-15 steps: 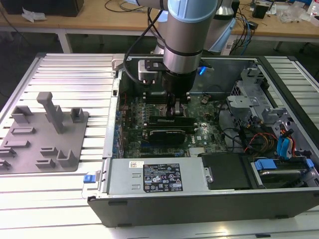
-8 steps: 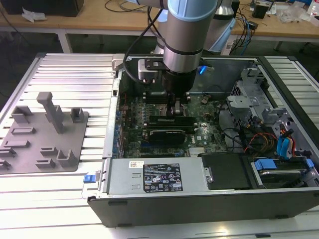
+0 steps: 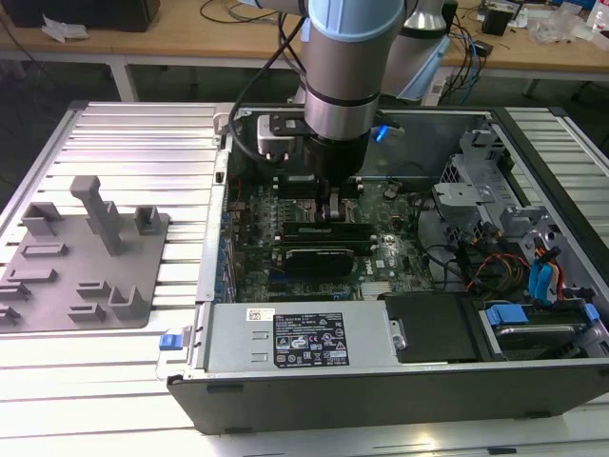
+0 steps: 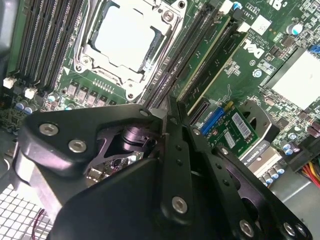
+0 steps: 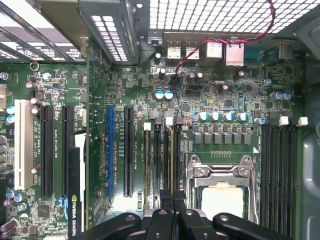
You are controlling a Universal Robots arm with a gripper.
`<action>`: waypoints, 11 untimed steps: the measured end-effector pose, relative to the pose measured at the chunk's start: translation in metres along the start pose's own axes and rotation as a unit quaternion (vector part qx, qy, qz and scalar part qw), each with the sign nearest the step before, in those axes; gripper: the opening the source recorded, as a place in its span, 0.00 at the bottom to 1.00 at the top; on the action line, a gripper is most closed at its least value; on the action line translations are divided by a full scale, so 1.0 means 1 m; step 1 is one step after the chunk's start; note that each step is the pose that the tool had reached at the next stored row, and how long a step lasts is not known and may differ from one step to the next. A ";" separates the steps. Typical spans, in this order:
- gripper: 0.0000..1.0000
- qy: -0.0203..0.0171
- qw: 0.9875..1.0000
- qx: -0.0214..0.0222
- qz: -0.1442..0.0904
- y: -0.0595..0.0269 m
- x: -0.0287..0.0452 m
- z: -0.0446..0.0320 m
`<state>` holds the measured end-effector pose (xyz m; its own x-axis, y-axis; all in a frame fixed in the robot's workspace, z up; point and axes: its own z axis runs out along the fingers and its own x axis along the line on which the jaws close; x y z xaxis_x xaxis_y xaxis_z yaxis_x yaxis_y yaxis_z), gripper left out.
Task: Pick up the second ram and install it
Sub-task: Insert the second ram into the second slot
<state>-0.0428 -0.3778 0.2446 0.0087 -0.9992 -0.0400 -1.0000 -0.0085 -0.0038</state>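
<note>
Gripper [image 4: 163, 120], fingers clenched edge-on against the second ram [image 4: 176, 67], presses it into its slot just beside the socket [image 4: 125, 42] to seat it.

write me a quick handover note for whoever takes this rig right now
Gripper: shut, low inside the computer case, apparently on the top edge of the second ram.
Ram: standing in a memory slot beside the processor socket; another green stick sits in a neighbouring slot.
Done: ram picked up and brought to the slot.
Left: whether it is fully seated cannot be told; not yet released.
</note>
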 end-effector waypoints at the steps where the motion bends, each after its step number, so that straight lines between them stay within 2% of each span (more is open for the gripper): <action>1: 0.09 0.000 1.000 0.002 0.000 0.0002 0.0000 0.0001; 8: 0.09 0.000 1.000 0.004 0.001 0.0002 0.0003 0.0008; 11: 0.09 0.000 1.000 0.007 0.002 0.0019 0.0003 0.0012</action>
<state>-0.0447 -0.3780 0.2434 0.0040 -0.9992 -0.0400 -0.9998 -0.0033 -0.0178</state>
